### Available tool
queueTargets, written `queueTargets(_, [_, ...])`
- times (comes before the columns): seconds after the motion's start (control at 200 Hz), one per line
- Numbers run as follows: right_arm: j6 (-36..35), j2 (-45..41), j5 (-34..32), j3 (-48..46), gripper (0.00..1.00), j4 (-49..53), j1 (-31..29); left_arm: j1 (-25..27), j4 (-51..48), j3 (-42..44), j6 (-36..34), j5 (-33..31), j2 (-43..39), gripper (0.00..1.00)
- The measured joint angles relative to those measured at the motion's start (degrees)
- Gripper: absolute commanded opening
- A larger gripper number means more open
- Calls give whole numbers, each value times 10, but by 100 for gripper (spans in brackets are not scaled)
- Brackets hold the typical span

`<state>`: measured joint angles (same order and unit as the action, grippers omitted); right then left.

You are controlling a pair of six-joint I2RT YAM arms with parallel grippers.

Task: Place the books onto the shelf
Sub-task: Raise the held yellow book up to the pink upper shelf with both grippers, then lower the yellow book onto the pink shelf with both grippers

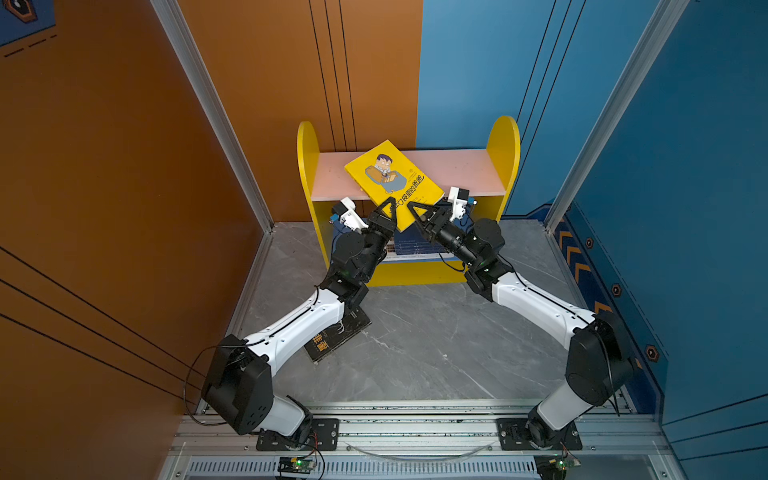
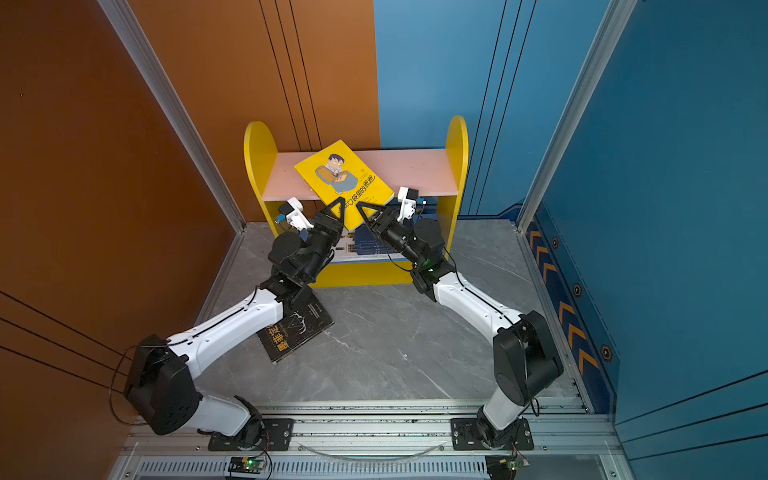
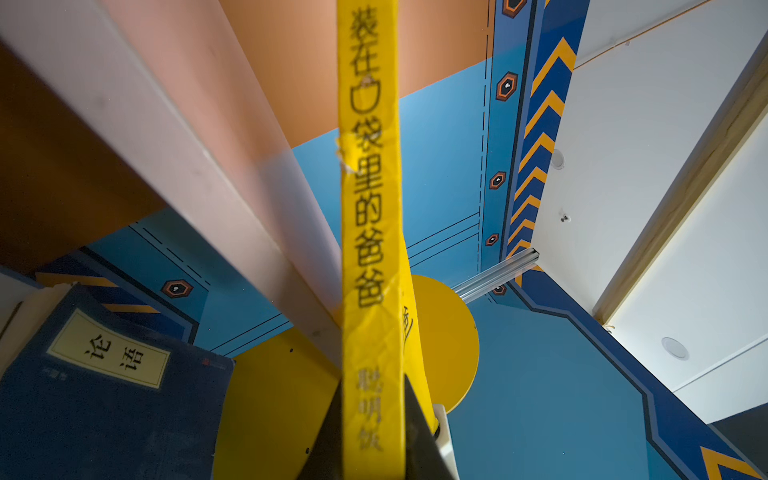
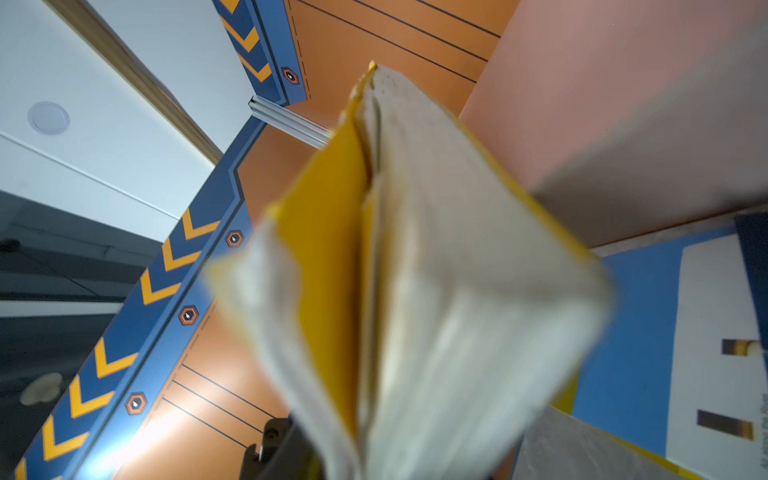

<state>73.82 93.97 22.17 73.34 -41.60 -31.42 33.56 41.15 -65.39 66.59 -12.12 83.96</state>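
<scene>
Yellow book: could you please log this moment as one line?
left gripper: shut on yellow book; right gripper: at page edge, grip unclear; black book: on tabletop

Grey, marble-veined table (image 1: 415,353) in the middle. Orange wall panels (image 1: 104,166) on the left and far left, crossed by thin black lines; blue wall panels (image 1: 478,75) on the far right and right. Aluminium posts (image 1: 216,120) at the far corners. Along the right wall, navy trim (image 1: 579,266) with orange chevrons and hexagon badges (image 1: 616,289). At the near edge, an aluminium rail (image 1: 415,432) and a small circuit board (image 1: 297,462) with a green light. Above, white ceiling (image 3: 665,166) with a round lamp (image 3: 675,348).
</scene>
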Motion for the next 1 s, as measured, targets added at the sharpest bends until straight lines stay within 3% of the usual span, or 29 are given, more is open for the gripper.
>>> queueTargets(0.145, [15,3,4,0,16,-3,2,-2,-25,-6,-19,7,-2,52])
queueTargets(0.371, [13,-6,94,10,16,31,43,-58,-94,-9,-33,91,-46,77])
queueTargets(0.646, [12,-28,237,34,17,120,125,-146,-236,-25,-86,230,-137,77])
queueTargets(1.001, [10,-26,328,74,20,195,137,-186,-336,-61,-118,316,-167,73])
